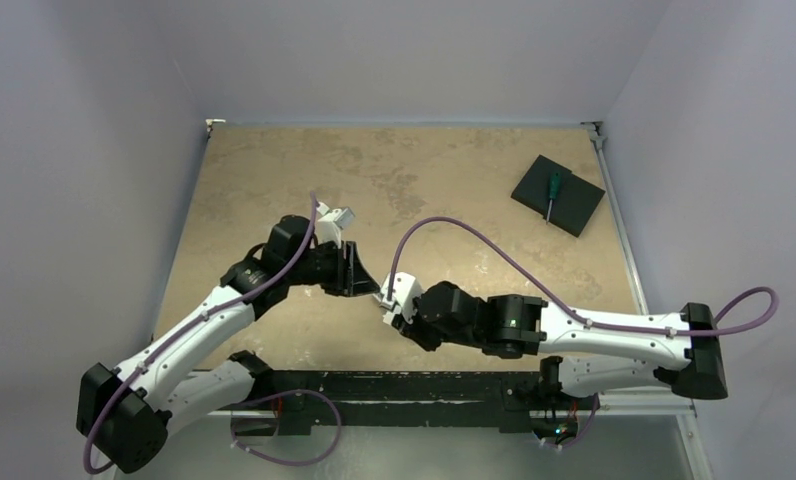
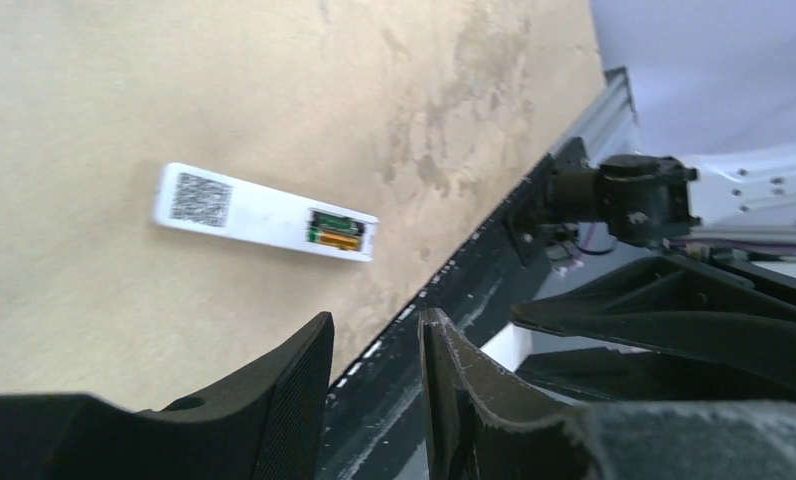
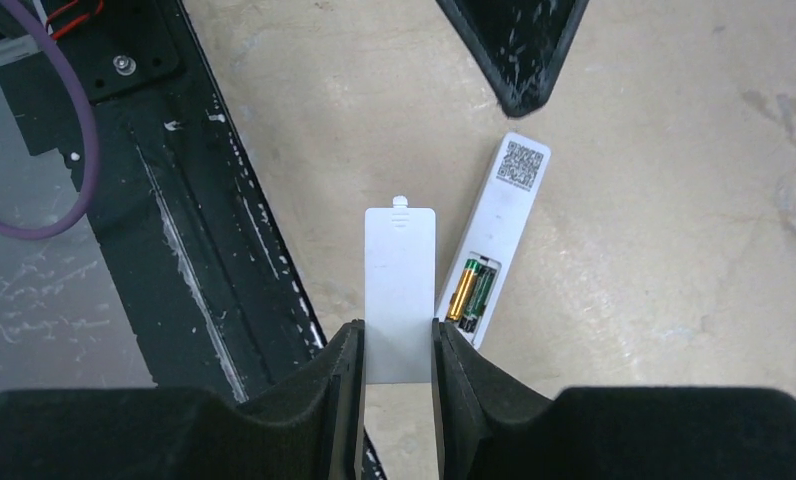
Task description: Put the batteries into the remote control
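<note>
The remote control (image 3: 508, 196) lies back-up on the tan table, its QR sticker at the far end and its battery recess uncovered. Both batteries (image 3: 473, 290), a gold one and a dark green-black one, sit side by side in that recess. My right gripper (image 3: 396, 335) is shut on the white battery cover (image 3: 400, 280), holding it just left of the remote. My left gripper (image 2: 374, 330) is open and empty, hovering over the middle of the table, with the remote (image 2: 249, 210) and the batteries (image 2: 336, 231) ahead of it. One left fingertip (image 3: 519, 50) shows beyond the remote.
A black square pad (image 1: 579, 210) carrying a green-handled screwdriver (image 1: 552, 190) sits at the back right of the table. The black mounting rail (image 1: 394, 385) runs along the near edge, close beside the remote and my right gripper.
</note>
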Action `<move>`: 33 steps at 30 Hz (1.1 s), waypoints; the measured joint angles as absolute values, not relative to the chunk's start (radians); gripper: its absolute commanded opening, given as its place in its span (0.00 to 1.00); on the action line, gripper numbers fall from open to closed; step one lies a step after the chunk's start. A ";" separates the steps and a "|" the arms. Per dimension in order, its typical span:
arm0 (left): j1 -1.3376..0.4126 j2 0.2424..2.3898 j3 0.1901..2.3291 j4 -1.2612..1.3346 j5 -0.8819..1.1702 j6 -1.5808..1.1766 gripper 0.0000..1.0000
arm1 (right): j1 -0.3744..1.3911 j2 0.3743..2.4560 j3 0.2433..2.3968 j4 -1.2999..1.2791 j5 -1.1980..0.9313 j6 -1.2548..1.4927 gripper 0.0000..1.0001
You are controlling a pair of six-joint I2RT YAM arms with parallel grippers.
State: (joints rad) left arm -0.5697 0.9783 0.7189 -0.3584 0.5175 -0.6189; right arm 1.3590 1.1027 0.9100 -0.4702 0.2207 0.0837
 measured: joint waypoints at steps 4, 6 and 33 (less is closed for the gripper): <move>-0.570 0.953 0.722 -0.392 0.442 -0.606 0.37 | 1.359 1.116 0.900 -0.472 0.241 0.151 0.15; -0.570 0.941 0.722 -0.401 0.407 -0.603 0.37 | 1.359 1.122 0.890 -0.470 0.248 0.177 0.15; -0.570 1.003 0.582 -0.249 0.433 -0.690 0.46 | 1.282 1.148 0.791 -0.450 0.303 0.442 0.16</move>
State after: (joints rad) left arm -0.5697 1.0035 0.5816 -0.2489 0.4332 -0.6895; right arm 1.2819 1.1477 0.7906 -0.4503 0.3027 0.4416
